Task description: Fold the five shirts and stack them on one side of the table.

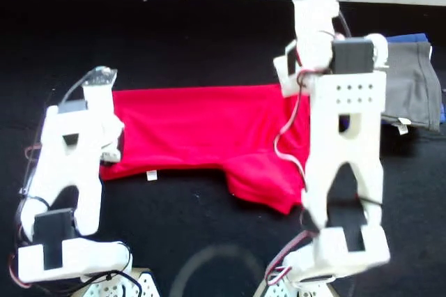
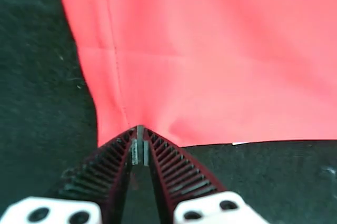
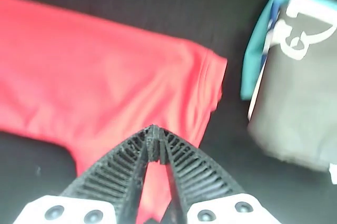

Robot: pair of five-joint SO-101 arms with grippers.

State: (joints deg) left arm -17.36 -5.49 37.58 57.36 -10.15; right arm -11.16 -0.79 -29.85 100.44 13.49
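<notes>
High view: red shirt [image 1: 202,130] lies spread crosswise on the black table [image 1: 174,32], long and band-like, with one lobe of cloth bulging toward the arms' bases. A folded stack [image 1: 411,91], grey on top of blue, sits at the far right edge, apart from the red cloth. Left wrist view: left gripper [image 2: 138,142] is clenched, its tips meeting right at the shirt's hem, and the fabric puckers toward them, so it appears to have a pinch of the red shirt. Right wrist view: right gripper [image 3: 154,142] is likewise closed, with its tips over the red cloth near the sleeve end and the stack off to one side. Whether cloth is caught between them cannot be told. Step in hand, as judged: folding this shirt, with stacking still to come. For a clean fold, both ends should travel together at even height, with the cloth kept lightly taut so the bulging lobe flattens, and the edge should be laid down square before letting go.
</notes>
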